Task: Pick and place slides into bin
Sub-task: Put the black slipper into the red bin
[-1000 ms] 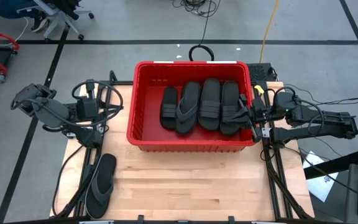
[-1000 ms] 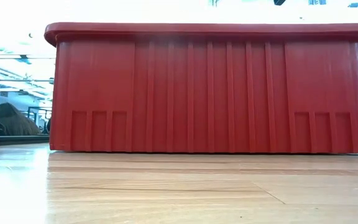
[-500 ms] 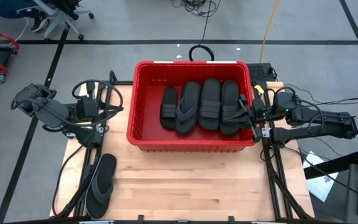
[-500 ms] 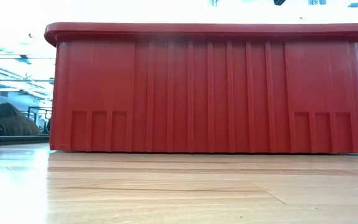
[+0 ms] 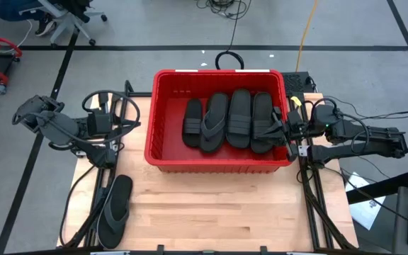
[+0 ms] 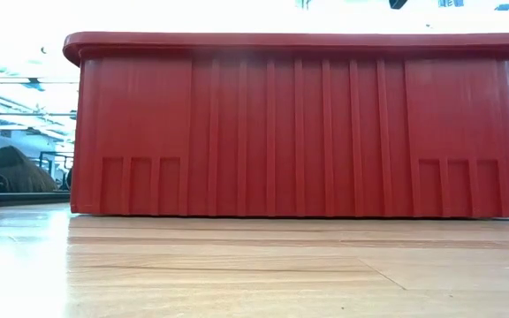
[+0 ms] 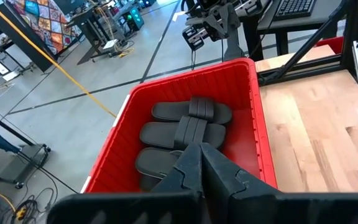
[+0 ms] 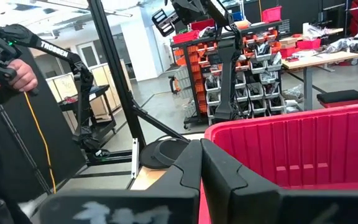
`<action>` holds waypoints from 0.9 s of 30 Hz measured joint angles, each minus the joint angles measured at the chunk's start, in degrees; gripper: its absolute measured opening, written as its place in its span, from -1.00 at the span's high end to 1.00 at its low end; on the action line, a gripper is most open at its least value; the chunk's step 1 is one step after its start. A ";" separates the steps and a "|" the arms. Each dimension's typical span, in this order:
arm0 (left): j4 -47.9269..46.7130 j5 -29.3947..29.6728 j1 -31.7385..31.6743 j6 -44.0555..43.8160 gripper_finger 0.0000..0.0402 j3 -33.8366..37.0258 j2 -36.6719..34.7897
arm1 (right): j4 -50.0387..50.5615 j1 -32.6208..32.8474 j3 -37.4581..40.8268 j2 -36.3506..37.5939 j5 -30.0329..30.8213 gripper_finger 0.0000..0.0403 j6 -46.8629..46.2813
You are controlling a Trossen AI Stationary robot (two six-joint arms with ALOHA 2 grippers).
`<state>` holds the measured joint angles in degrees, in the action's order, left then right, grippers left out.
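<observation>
The red bin point(image 5: 163, 152) stands at the middle of the table, toward its far edge, and fills the low view point(image 6: 299, 132). Several black slides point(image 5: 239, 117) lie side by side on its floor, also seen in the left wrist view point(image 7: 185, 130). One dark thong sandal point(image 5: 114, 210) lies flat on the table near the near left corner. My left gripper point(image 5: 112, 151) waits shut and empty left of the bin point(image 7: 201, 148). My right gripper point(image 5: 294, 145) waits shut and empty by the bin's right wall point(image 8: 201, 144).
Bare wood lies between the bin and the table's near edge point(image 5: 218, 205). Black frame posts stand along both table sides point(image 5: 310, 191). Cables loop by the left arm point(image 5: 108, 106). A person's hand point(image 8: 17, 71) and a seated person point(image 6: 11, 168) show in the room beyond.
</observation>
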<state>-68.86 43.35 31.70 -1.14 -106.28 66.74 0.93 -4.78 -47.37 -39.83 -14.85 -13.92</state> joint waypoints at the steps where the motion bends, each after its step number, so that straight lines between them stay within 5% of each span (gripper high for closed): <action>1: 0.00 0.00 0.00 -0.39 0.98 0.00 0.00 | 0.00 0.00 0.00 0.00 0.00 1.00 -0.17; 14: -14.20 1.31 0.58 -14.67 1.00 0.07 -1.07 | 0.09 0.00 -0.01 0.00 -0.17 1.00 -0.24; 27: -14.55 1.11 3.43 -13.59 1.00 0.07 -0.75 | 0.11 0.00 -0.02 0.00 0.13 1.00 -0.41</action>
<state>-83.41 44.47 35.14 -14.73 -106.21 65.99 1.04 -4.78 -47.40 -39.83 -14.72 -14.33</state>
